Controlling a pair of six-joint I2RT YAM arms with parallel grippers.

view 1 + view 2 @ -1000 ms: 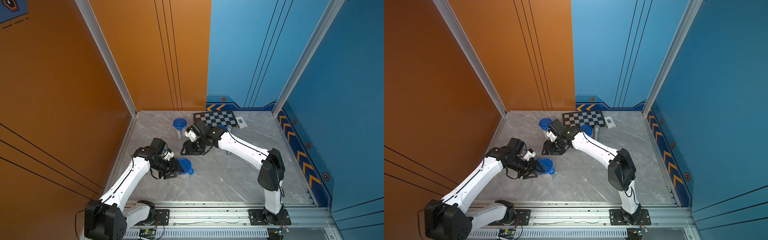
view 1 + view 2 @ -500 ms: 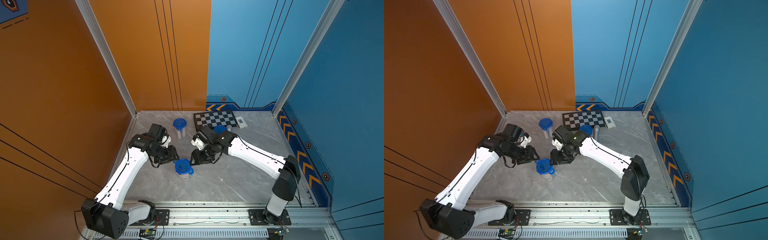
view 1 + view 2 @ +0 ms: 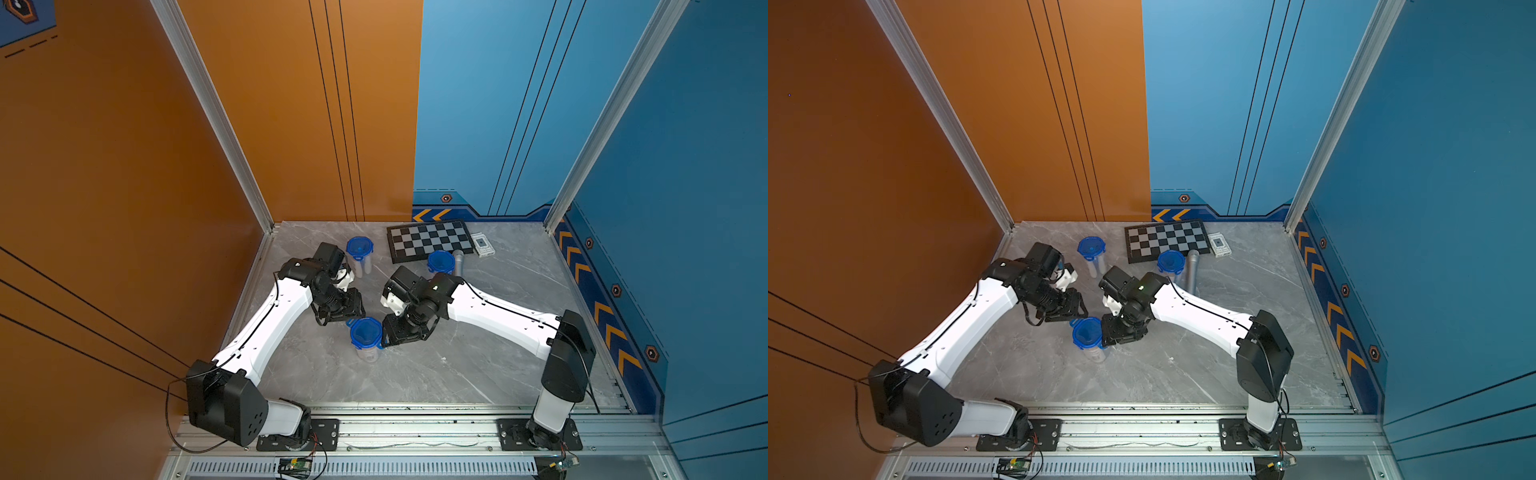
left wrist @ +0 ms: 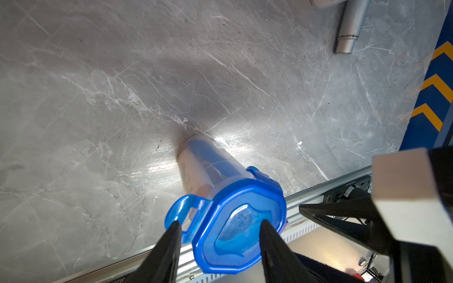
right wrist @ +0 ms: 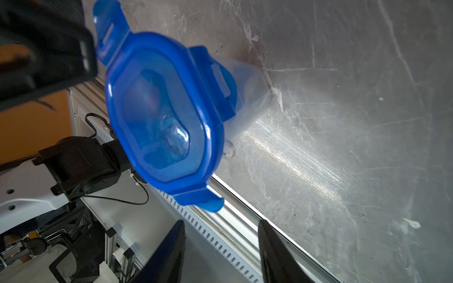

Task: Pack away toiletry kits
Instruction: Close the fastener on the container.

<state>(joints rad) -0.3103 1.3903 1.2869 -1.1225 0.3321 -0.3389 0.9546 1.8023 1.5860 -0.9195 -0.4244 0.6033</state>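
Observation:
Three clear cups with blue lids stand on the grey table. In both top views the front cup (image 3: 365, 336) (image 3: 1087, 333) sits between my grippers. My left gripper (image 3: 345, 311) (image 4: 220, 230) hangs open over the cup's far-left edge, one fingertip (image 4: 175, 235) by a raised tab (image 4: 179, 213) and the other above the lid (image 4: 235, 215). My right gripper (image 3: 390, 332) (image 5: 221, 224) is open and empty beside the cup's right side, clear of the lid (image 5: 159, 110). Something blue shows dimly through the cup wall (image 4: 203, 159). The toiletry kits' contents are otherwise hidden.
A second cup (image 3: 359, 249) stands at the back left. The third cup (image 3: 440, 262) is next to a silver microphone (image 3: 458, 262) (image 4: 348, 31). A chessboard (image 3: 430, 241) and a small card (image 3: 482, 244) lie by the back wall. The metal rail (image 3: 415, 415) runs along the front.
My right gripper swung forward from near the back-left cup to the front cup's right side. My left gripper shifted from the front cup's left side to its far-left edge.

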